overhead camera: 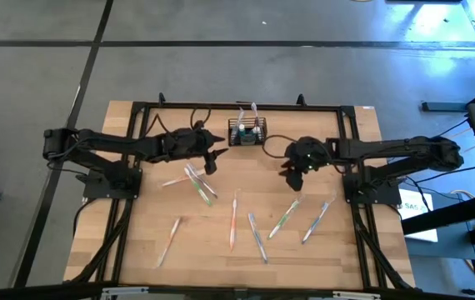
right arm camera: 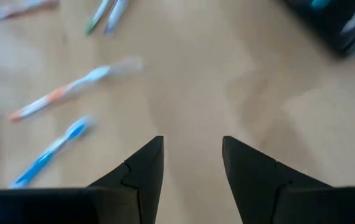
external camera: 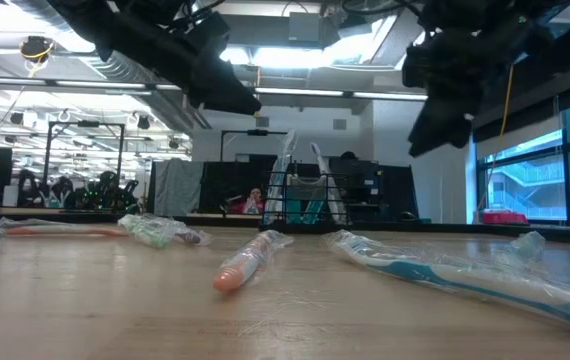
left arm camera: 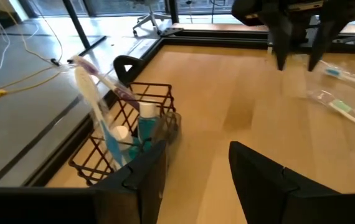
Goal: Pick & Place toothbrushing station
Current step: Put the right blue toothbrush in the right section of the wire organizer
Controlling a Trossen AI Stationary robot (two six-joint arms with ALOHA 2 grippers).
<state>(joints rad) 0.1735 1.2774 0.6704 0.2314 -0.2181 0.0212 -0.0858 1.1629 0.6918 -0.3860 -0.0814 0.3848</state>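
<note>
The toothbrushing station [overhead camera: 245,132] is a small black wire caddy standing on its base at the far middle of the wooden table, with two toothbrushes and teal tubes upright in it; it also shows in the low view [external camera: 305,200] and the left wrist view [left arm camera: 134,134]. My left gripper [overhead camera: 218,160] hovers open just left of and nearer than the caddy, with nothing between its fingers [left arm camera: 193,180]. My right gripper [overhead camera: 292,177] hovers open to the caddy's right, above bare wood [right arm camera: 193,165]. A corner of the caddy [right arm camera: 339,22] shows in the right wrist view.
Several wrapped toothbrushes lie loose on the table nearer than the grippers, among them a pair [overhead camera: 197,182] under the left arm, one in the middle [overhead camera: 234,218] and two at the right [overhead camera: 286,215]. A black frame rail [overhead camera: 242,106] runs just behind the caddy.
</note>
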